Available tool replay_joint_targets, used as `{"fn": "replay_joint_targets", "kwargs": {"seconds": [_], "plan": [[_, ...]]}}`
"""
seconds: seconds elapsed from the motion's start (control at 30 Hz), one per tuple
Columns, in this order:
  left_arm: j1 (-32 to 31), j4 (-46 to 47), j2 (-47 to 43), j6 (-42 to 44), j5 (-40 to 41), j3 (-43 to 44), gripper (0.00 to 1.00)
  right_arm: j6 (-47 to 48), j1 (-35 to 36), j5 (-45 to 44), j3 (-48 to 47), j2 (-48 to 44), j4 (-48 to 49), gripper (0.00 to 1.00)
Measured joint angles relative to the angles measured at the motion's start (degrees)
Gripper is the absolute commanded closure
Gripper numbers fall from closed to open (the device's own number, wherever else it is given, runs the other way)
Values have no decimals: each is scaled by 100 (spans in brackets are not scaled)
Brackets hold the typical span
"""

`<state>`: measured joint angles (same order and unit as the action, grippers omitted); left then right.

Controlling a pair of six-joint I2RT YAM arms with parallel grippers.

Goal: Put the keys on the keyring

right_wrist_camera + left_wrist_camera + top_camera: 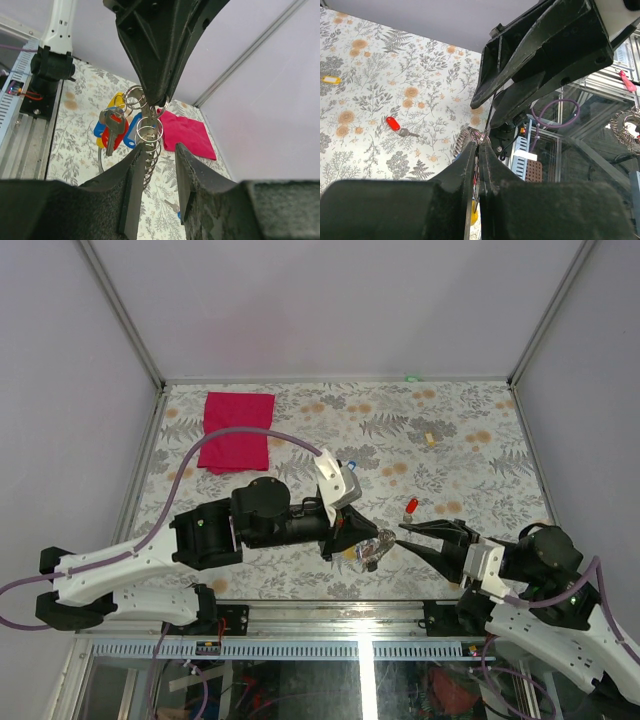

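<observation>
**Tabletop.** Flat surface under a white sheet printed with grey fern sprays and orange blossoms (470, 455), reaching to the walls on three sides.

**Walls.** Plain matte panels of pale lilac-grey (330, 300), unmarked, standing at the far edge and both side edges of the tabletop.

**Frame.** Slim silver aluminium posts (120, 310) rise from the two far corners and lean outward in the overhead view.

**Near edge.** A silver metal rail (330, 608) runs along it. Below lie a grey slotted cable duct (300, 649) and a dark under-table bay (300, 690), crossed by a bright upright streak of reflected light (367, 680).

**Light.** Even and soft, with faint shadows.
</observation>
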<state>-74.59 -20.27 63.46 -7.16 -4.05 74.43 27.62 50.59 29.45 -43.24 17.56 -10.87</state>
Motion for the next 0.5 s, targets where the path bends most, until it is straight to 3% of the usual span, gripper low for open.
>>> {"fn": "replay_joint_targets", "kwargs": {"seconds": [0.5], "plan": [[0, -31, 4, -109, 201, 2, 100, 608, 0, 308, 0, 210, -66, 62]]}}
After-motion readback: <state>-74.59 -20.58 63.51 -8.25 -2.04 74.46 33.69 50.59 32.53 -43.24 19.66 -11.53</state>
